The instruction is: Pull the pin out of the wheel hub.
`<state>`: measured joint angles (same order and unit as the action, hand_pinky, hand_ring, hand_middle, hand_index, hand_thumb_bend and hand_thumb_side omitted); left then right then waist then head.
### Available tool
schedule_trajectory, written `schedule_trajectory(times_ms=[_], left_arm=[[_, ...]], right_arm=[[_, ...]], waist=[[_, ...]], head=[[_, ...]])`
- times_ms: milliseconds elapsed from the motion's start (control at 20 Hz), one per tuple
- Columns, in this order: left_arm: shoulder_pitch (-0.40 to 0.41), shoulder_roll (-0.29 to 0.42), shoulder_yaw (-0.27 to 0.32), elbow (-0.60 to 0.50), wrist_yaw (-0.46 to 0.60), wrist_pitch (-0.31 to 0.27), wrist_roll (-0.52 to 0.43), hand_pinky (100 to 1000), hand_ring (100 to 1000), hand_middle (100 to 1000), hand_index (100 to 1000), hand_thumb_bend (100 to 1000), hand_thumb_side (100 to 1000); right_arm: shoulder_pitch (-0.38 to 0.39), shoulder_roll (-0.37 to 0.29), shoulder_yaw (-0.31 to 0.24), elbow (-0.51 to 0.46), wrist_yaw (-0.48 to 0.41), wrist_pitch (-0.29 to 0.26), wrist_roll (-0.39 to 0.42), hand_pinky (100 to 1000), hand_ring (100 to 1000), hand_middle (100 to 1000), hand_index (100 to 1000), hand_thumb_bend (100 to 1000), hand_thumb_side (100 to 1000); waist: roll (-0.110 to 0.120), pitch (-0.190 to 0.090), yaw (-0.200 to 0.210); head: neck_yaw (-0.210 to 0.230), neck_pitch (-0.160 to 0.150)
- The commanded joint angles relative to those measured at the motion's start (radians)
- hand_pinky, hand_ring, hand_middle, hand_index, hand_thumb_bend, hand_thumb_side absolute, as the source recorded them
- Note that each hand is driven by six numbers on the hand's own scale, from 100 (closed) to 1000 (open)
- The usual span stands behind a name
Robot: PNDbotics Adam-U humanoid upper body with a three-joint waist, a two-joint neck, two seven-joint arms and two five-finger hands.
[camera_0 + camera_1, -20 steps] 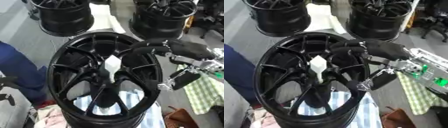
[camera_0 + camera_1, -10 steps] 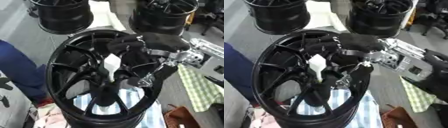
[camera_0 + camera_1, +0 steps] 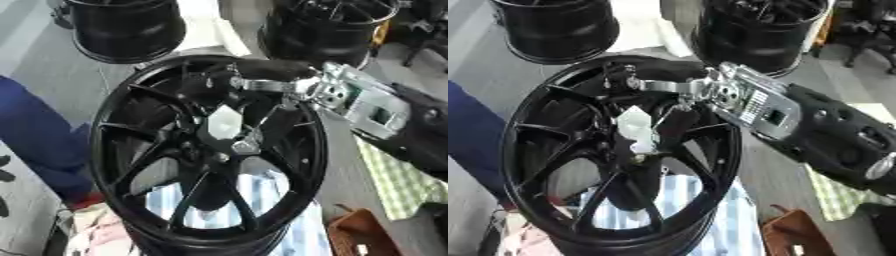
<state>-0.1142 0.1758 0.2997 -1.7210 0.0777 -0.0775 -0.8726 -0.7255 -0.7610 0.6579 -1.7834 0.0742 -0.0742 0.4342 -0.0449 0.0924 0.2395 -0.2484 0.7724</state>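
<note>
**Right hand over the hub, white pin still in the wheel**

A black spoked wheel [image 3: 206, 150] lies face up across the middle of both views, resting on a blue-and-white striped cloth [image 3: 697, 220] that shows through the spokes and past the near rim. At the centre of the wheel, in the hub, stands a white pin [image 3: 222, 124], a pale angular piece with a small metal part just below it. It is seated in the hub and has not been drawn out.

The right arm comes in from the upper right, its silver wrist bracket [image 3: 745, 100] lying over the far right rim of the wheel. The right hand [image 3: 219, 87] is black against the black spokes and reaches down into the wheel just above and beside the pin. Its fingers appear bent toward the hub, with one dark finger running down the right side of the pin, but I cannot tell whether they pinch the pin or only sit near it.

The left hand shows only as dark fingertips at the left edge of the left eye view.

Two more black wheels stand beyond: one at upper left [image 3: 127, 27], one at upper right [image 3: 328, 25]. A green checked cloth [image 3: 398, 182] lies to the right of the main wheel, with a brown bag [image 3: 367, 235] at the lower right. A blue sleeve [image 3: 35, 135] fills the left edge.
</note>
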Motion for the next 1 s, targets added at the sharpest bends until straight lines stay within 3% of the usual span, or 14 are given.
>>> schedule_trajectory(times_ms=[50, 450, 1000], left_arm=[[-0.009, 0.01, 0.005, -0.02, 0.002, -0.001, -0.001, 438, 1000, 652, 883, 100, 795], [-0.008, 0.008, 0.006, -0.019, 0.003, -0.005, -0.004, 438, 1000, 652, 884, 100, 796], [-0.01, 0.004, 0.005, -0.021, 0.005, -0.007, -0.009, 440, 1000, 654, 885, 100, 794]], right_arm=[[-0.011, -0.016, -0.03, -0.001, -0.015, 0.023, 0.056, 879, 899, 875, 954, 302, 276], [-0.004, 0.0, -0.096, 0.072, 0.039, 0.031, 0.196, 884, 905, 859, 935, 220, 211], [-0.021, 0.038, -0.181, 0.143, 0.077, 0.01, 0.411, 884, 904, 840, 912, 187, 185]], waist=[[0.005, -0.009, -0.003], [0.01, -0.007, -0.007], [0.012, -0.004, -0.003]], head=[[0.0, -0.002], [-0.002, -0.002], [-0.007, -0.002]])
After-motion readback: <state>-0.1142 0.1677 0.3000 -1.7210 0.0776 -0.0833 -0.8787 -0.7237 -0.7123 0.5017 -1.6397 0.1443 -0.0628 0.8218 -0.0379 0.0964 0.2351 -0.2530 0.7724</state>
